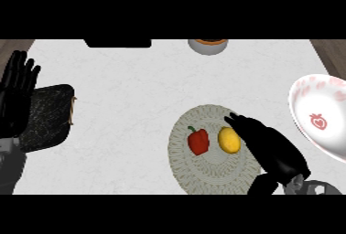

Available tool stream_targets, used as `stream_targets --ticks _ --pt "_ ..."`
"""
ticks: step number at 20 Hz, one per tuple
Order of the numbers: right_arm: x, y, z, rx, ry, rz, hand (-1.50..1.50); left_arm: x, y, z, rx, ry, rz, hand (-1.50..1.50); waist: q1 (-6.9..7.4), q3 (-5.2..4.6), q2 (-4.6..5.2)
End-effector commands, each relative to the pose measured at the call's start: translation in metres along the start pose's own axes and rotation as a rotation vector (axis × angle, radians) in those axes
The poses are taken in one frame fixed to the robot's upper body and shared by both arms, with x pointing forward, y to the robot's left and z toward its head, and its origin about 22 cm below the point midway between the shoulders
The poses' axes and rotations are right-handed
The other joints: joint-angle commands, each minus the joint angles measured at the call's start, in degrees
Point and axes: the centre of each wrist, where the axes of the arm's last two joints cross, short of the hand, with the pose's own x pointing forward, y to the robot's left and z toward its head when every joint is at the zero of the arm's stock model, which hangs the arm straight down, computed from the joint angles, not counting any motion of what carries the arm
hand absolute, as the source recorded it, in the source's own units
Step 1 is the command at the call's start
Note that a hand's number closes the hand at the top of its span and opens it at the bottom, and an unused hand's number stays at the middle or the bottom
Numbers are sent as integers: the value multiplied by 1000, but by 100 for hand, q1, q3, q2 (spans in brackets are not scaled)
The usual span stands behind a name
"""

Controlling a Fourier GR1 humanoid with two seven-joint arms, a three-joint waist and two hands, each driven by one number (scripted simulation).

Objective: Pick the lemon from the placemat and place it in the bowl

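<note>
A yellow lemon [229, 140] lies on a round woven grey placemat [202, 176], with a red bell pepper [198, 141] just to its left. My right hand [270, 146] hovers over the mat's right side, fingers straight and pointing up-left, right beside the lemon and partly over its right edge. It holds nothing. A white bowl [317, 107] with pink strawberry prints sits at the right edge of the counter. My left hand [18, 87] rests open at the far left, fingers up.
A dark marbled board [47, 119] lies at the left under my left hand. At the far edge stand a black object [118, 43] and a grey pot with an orange rim [208, 45]. White counter spreads between board and placemat.
</note>
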Motion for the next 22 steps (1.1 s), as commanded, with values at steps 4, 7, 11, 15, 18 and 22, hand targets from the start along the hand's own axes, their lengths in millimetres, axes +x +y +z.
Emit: stream_targets --ticks 4,7,11,15,18,22 --pt "-23 15 -28 -14 -43 -21 -150 17 2 9 23 -7 -10 0 19 1 -4" --pt "-20 33 -36 -6 -58 -10 -150 7 5 10 6 2 -7 0 14 0 -2" --pt "-10 21 -18 -7 -79 -3 -150 -9 -14 -1 -4 0 -2 0 -20 -2 -3" --pt "-2 32 -53 28 -42 13 -150 -8 2 3 2 0 3 0 8 -2 3" --pt "-32 42 -52 25 -41 28 -150 3 -9 -13 0 4 4 0 -15 -1 3" --pt "-21 46 -62 32 -29 16 -150 13 28 -11 -2 -7 7 0 4 -2 2"
